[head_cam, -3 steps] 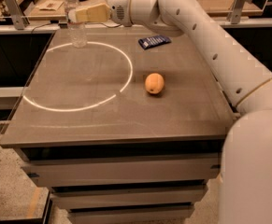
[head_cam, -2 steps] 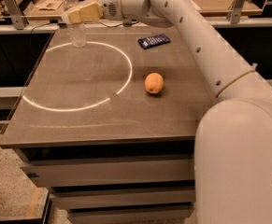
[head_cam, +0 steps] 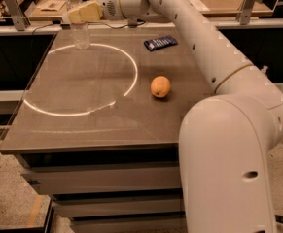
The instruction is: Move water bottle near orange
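Note:
The water bottle (head_cam: 80,35) stands upright at the table's far left corner, clear with a white cap. My gripper (head_cam: 79,13) is at the bottle's upper part, reaching in from the right and covering its shoulder. The orange (head_cam: 160,87) lies on the table right of the middle, well apart from the bottle, nearer the front and to its right.
A dark blue flat packet (head_cam: 160,42) lies near the back edge of the brown table (head_cam: 92,125). A bright ring of light marks the table's left half. My white arm fills the right side of the view. Benches with clutter stand behind the table.
My arm has swung left and the gripper has shifted slightly at the bottle's upper part. The bottle and the orange have stayed in place.

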Controlling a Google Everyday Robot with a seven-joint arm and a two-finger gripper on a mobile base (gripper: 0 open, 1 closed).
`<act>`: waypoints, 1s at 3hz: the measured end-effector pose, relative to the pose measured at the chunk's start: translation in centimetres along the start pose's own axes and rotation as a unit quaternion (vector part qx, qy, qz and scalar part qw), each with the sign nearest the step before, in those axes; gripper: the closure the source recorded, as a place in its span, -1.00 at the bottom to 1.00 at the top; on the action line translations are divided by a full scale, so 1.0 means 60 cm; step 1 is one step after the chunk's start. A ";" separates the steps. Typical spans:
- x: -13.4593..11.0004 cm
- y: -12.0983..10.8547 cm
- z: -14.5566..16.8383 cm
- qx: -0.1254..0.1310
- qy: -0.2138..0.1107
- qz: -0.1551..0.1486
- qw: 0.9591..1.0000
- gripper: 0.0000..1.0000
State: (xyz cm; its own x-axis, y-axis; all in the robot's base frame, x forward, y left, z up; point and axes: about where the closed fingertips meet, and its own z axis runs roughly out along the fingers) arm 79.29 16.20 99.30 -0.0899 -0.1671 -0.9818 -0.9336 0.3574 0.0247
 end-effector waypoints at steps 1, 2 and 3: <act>0.015 -0.032 0.009 0.039 0.014 0.036 0.998 -1.00; 0.017 -0.052 0.023 0.069 0.004 0.033 0.997 -1.00; 0.018 -0.064 0.043 0.108 0.004 0.002 0.994 -1.00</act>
State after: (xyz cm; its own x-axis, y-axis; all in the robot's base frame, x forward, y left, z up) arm 83.66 17.02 97.68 -0.0962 -0.1717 -0.9804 -0.8372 0.5467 -0.0136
